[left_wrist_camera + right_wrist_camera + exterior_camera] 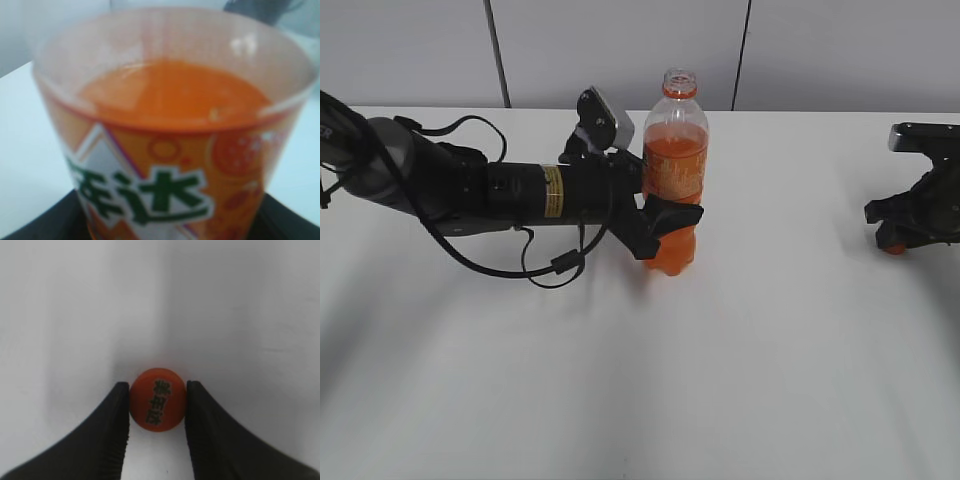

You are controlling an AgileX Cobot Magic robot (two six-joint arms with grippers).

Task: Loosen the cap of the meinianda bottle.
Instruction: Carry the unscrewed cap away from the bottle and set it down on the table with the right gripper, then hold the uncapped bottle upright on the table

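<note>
The meinianda bottle (676,160) stands upright at the middle of the white table, its mouth bare, with only the orange neck ring below it. My left gripper (665,222) is shut on the bottle's waist just under the label. In the left wrist view the bottle (170,145) fills the frame, with the soda level and the label's green characters showing. The orange cap (158,405) with dark characters on top sits between the fingers of my right gripper (158,412), which is shut on it. In the exterior view my right gripper (900,235) is low at the far right with the cap (893,247) just visible under it.
The white table (650,380) runs to a grey panelled wall behind. The left arm's black cable (535,268) loops onto the table beside the bottle.
</note>
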